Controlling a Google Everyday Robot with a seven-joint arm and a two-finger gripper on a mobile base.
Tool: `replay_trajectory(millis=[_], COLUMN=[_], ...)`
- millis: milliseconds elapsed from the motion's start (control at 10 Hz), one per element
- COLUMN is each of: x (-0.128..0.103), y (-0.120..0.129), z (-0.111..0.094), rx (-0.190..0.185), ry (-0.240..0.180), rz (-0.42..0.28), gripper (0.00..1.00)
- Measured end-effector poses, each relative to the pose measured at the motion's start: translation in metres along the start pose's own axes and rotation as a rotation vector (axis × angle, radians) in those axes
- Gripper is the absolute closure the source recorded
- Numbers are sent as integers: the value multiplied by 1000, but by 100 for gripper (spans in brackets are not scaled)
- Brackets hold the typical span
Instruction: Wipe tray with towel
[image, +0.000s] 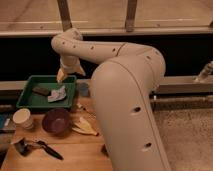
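Camera view shows the wiping not yet begun: the towel (57, 94) lies crumpled inside the tray (30, 102) at the frame's left, while the gripper (61, 75) hangs over the tray's upper right rim, fingers spread and empty.

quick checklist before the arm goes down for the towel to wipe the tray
1. Where the towel lies: inside the tray, right of centre: ok.
2. State of the gripper: open and empty, above the tray's far right rim: ok.
3. Is the gripper over the towel: not ok, it hangs behind it, nearer the rim.
4. Wiping area: not ok, a dark block lies in the tray left of the towel.
5. The bowl stands outside the tray, in front: ok.
6. Is the towel flat or bunched: bunched.
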Motion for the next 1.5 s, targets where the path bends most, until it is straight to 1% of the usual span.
replay_trajectory(millis=[100,300,400,500,600,700,1100,1200,1300,1500], x=[0,0,1,2,2,1,-17,-17,-15,-15], y=[-4,0,-2,-4,0,14,102,119,127,127], z=[0,0,0,1,4,10,50,58,64,64], rx=[5,-1,0,-2,-7,-18,-111,-135,-151,-153], ry=[-1,1,1,3,7,13,57,68,78,78], rz=[4,1,5,-1,-22,-56,-228,-264,-284,-285], gripper=[20,20,20,20,20,20,20,20,20,20])
